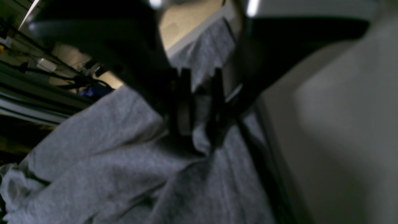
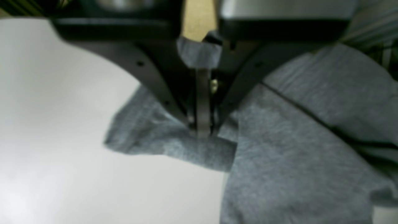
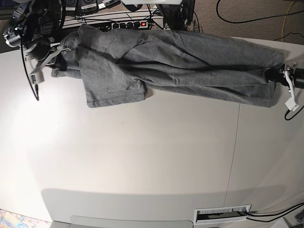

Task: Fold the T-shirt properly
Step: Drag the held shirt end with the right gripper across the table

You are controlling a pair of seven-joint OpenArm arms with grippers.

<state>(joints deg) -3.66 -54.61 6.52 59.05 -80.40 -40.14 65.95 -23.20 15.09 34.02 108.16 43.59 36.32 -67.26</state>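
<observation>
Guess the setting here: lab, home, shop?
Probably a robotics lab bench: a bare white table, a power strip with tangled cables behind it, and a T-shirt stretched between two arms.

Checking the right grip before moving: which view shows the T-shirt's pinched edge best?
Right wrist view: the right gripper is shut on the T-shirt edge. Base view shows the whole shirt, tiny grip. Left wrist view shows only the other end.

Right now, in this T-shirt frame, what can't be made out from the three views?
- Base view: the left end effector is too small to show how it meets the T-shirt.
- Base view: the shirt's far edge is lost against the table's back edge.
- Right wrist view: blur hides the hem stitching; the right end effector is shut on the fabric.
</observation>
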